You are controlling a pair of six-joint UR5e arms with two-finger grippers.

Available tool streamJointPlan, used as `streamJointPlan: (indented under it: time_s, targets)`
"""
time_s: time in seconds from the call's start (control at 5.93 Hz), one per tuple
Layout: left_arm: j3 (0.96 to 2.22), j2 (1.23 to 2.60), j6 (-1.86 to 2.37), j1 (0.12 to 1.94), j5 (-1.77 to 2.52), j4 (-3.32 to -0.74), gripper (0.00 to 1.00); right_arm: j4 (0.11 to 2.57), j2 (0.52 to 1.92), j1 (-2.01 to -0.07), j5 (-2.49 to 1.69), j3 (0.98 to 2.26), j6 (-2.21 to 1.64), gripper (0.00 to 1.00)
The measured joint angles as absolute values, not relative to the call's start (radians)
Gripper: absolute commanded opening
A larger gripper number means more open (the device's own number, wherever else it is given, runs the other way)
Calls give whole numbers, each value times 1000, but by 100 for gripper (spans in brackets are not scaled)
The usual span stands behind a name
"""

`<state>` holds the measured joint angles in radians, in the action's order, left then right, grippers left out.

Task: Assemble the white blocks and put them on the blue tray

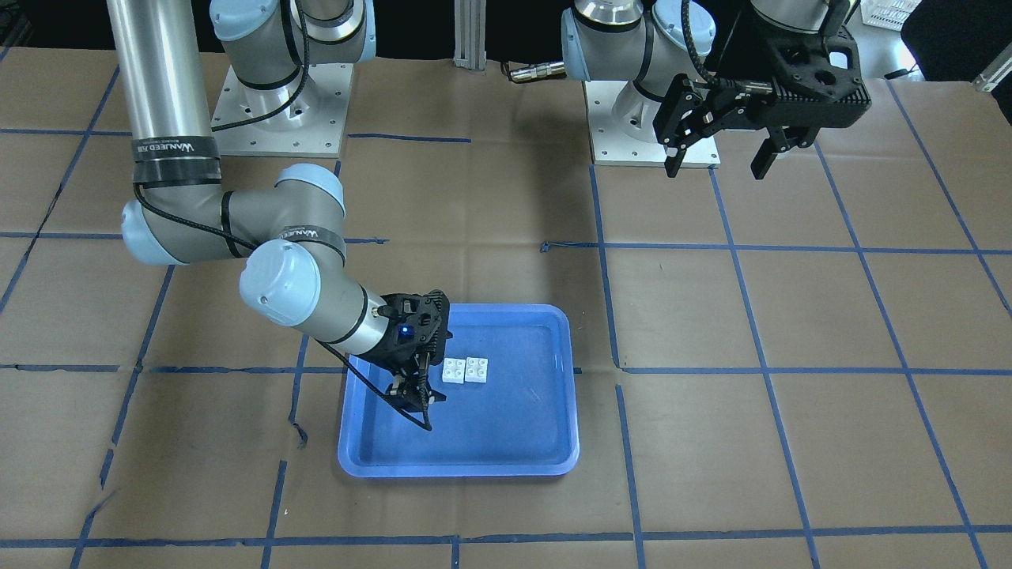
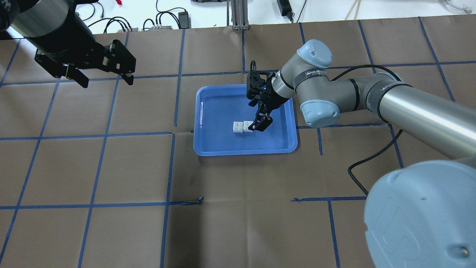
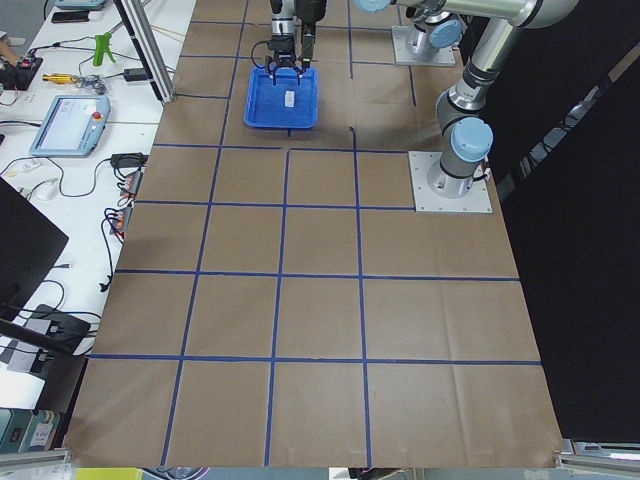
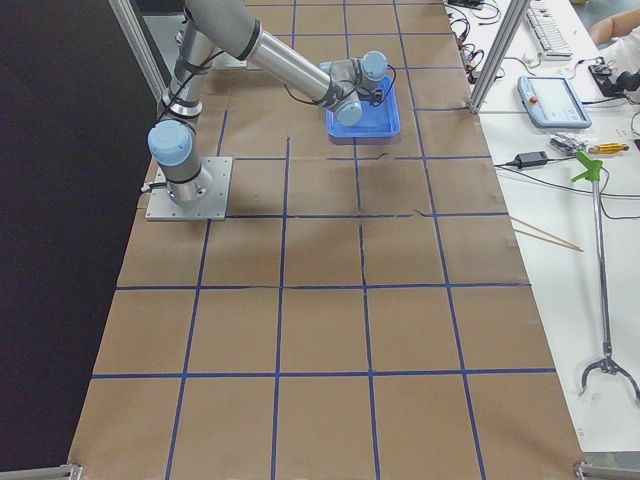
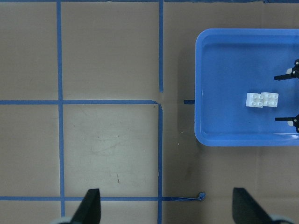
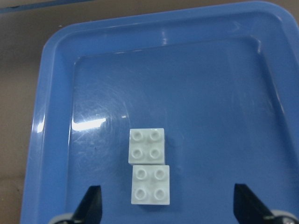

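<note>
Right black two-finger gripper [image 2: 259, 125] hangs empty, jaws spread wide, low over the large blue plastic tray [image 2: 223, 111]; you see the two small white studded plastic blocks [image 2: 241, 127] on its floor just ahead, touching, unstacked, their row running straight away. Left black gripper [image 2: 105, 79], likewise agape, hangs well apart; nothing intervenes

Tray [image 2: 245, 150] on tabletop [image 2: 130, 167]. Two blocks [image 2: 241, 127] in the tray, side by side, touching. Right gripper [image 2: 260, 125] over tray, just beside blocks on their right. Left gripper [image 2: 107, 82] well apart, over tabletop left of tray.
</note>
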<state>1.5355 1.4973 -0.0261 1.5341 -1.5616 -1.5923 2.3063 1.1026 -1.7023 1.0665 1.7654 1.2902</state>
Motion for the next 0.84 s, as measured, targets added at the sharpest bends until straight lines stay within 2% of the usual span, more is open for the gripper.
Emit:
streamJointPlan:
  time_s: [0.34,0.84]
  targets:
    - [1536,1497,-26,1534,-1562,-1592,99,2188,1232,-1681,1212,1746,1057,100]
    - [1535,1497,-26,1534,-1562,-1592,99,1915,1327,-1622,1439,1645,592,100]
